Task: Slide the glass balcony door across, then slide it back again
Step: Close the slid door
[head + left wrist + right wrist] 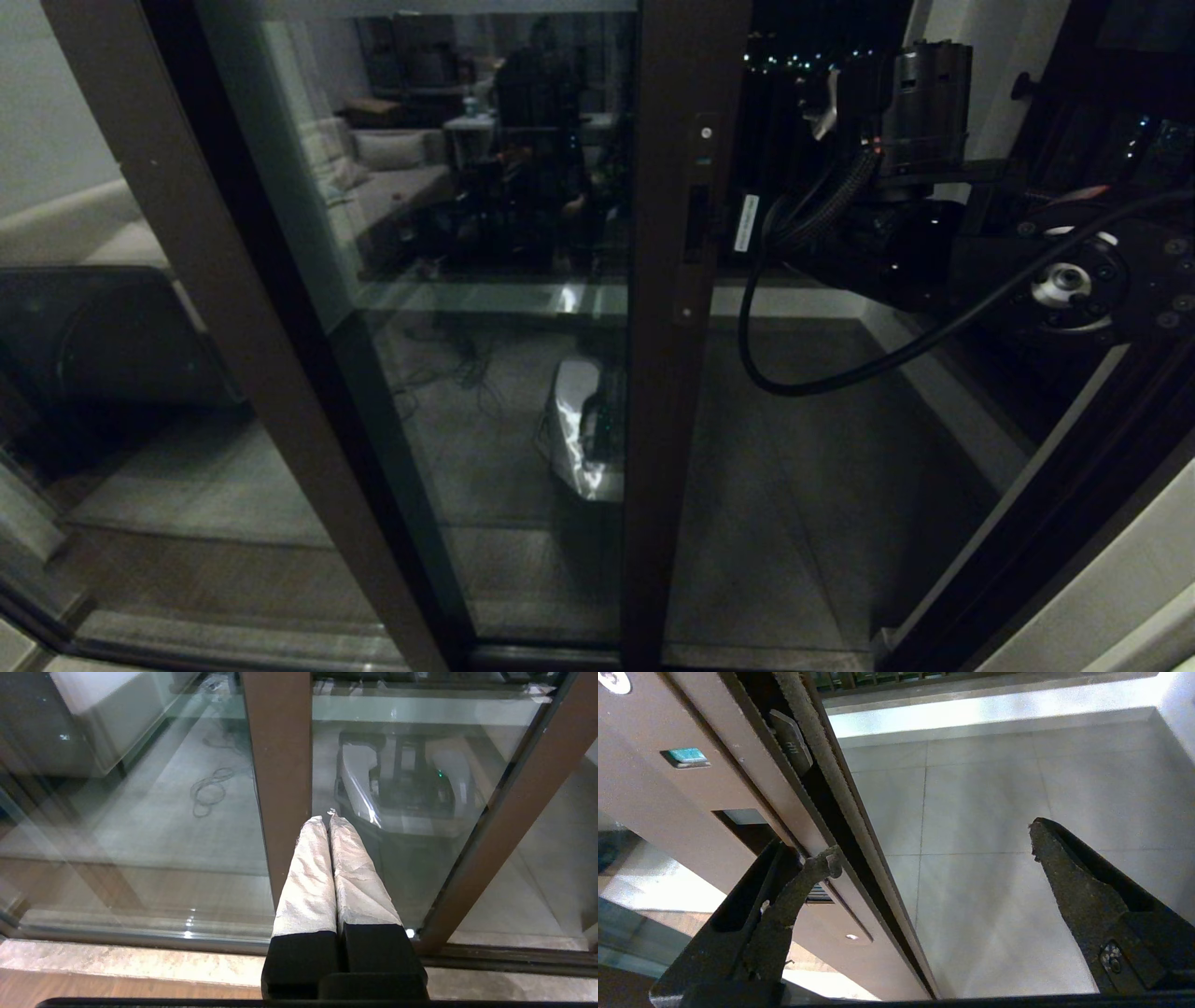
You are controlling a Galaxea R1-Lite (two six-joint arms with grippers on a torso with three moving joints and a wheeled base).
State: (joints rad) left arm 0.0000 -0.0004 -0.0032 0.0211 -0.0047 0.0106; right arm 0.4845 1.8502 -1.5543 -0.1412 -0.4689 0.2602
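The glass balcony door (pixel 686 308) stands part-way along its track, its dark brown stile upright in the middle of the head view. A black slot handle (pixel 695 222) is set into that stile. My right arm (pixel 896 243) reaches in from the right at handle height. Its gripper (pixel 931 849) is open, with the door's edge (pixel 831 788) between the fingers. One fingertip (pixel 826 861) rests against the stile beside the slot handle (pixel 747 828); the other finger (pixel 1064 882) hangs over the balcony floor. My left gripper (pixel 327 819) is shut on nothing, its white-wrapped fingers pointing at the glass beside a brown frame post (pixel 280 765).
A slanting brown frame (pixel 233 308) bounds the glass on the left. The door jamb (pixel 1074 485) runs down the right. Between stile and jamb the grey tiled balcony floor (pixel 794 485) shows. A black cable (pixel 822 378) loops under my right arm. The bottom track (pixel 140 938) lies below the left gripper.
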